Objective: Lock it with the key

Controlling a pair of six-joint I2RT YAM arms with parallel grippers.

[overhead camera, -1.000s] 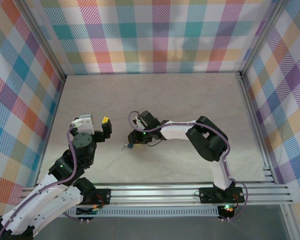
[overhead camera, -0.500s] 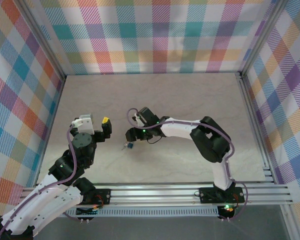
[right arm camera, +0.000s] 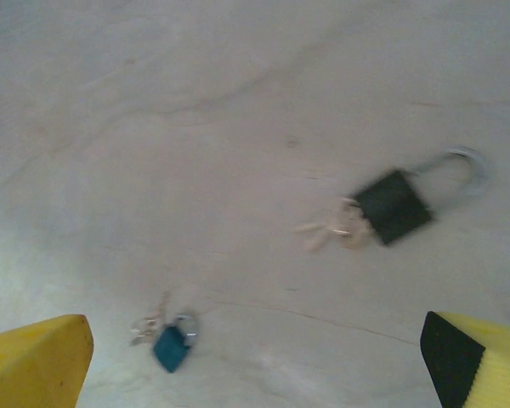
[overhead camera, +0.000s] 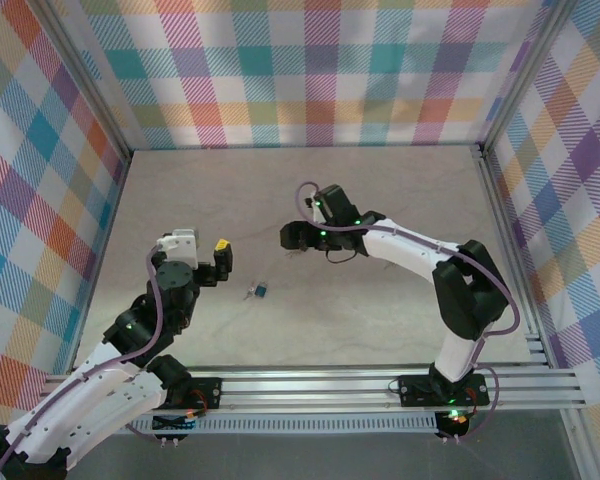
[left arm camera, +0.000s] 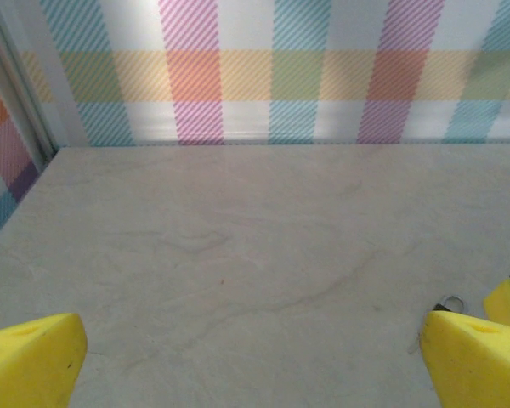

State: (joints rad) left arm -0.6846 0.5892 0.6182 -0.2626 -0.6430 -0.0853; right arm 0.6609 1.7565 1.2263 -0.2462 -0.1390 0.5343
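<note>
Black lock point(right arm camera: 393, 206) lies slantwise, shackle point(right arm camera: 469, 156) toward right-wrist view's upper right.

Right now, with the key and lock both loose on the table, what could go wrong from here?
The key is tiny and lies flat on the table, so wide-open jaws may nudge it away rather than pinch it.
The lock lies loose, right against the key; pushing the key in could slide it unless something pins it.
The right wrist view is blurred, so aiming by it may miss.
</note>
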